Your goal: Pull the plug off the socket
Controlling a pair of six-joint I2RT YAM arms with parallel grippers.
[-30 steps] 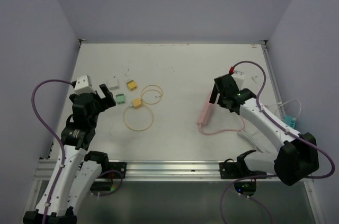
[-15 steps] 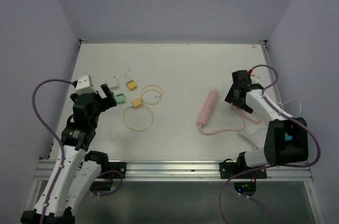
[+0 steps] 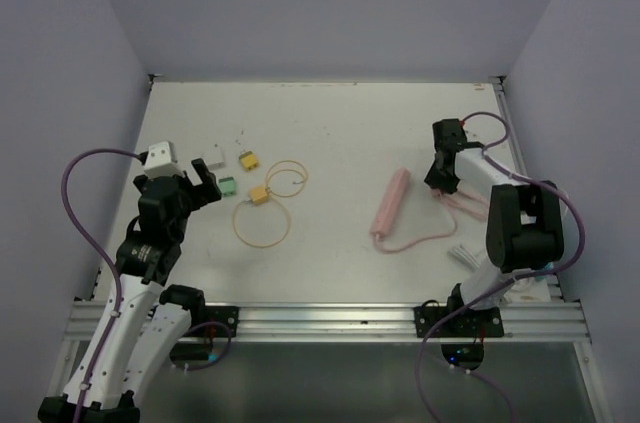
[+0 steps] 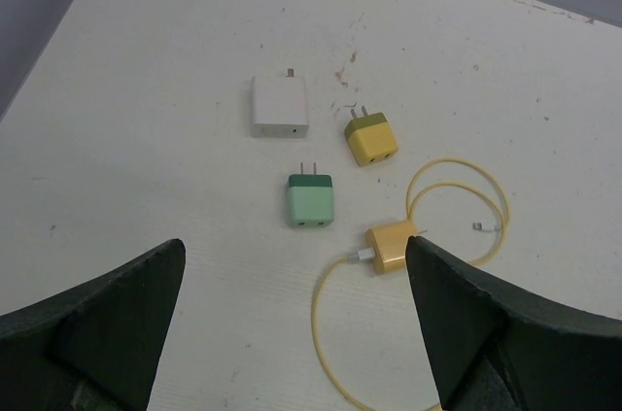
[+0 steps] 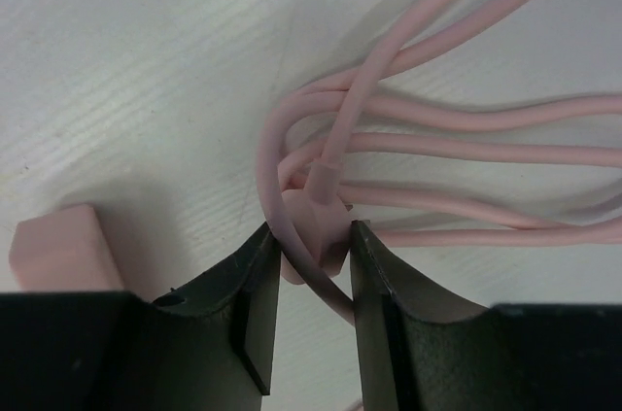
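Since the right arm has swung away from the far end of the pink socket strip (image 3: 391, 201) toward the right edge of the table (image 3: 330, 113), the right fingers (image 5: 233, 324) now sit well apart from the strip. They are clamped on the pink plug (image 5: 313, 222) among loops of pink cable (image 5: 466, 124). That gap suggests the plug is already out of the socket, but the task looks still under way.

Whether the prongs are free is hard to say. The wrist view shows only part of the plug, and overhead the arm hides it. A pink block (image 5: 53, 246) beside the plug is cut off by a finger, so I cannot tell what it is. The left fingers (image 4: 107, 314) hang wide apart near the left edge, above the green charger (image 4: 311, 202), holding nothing.
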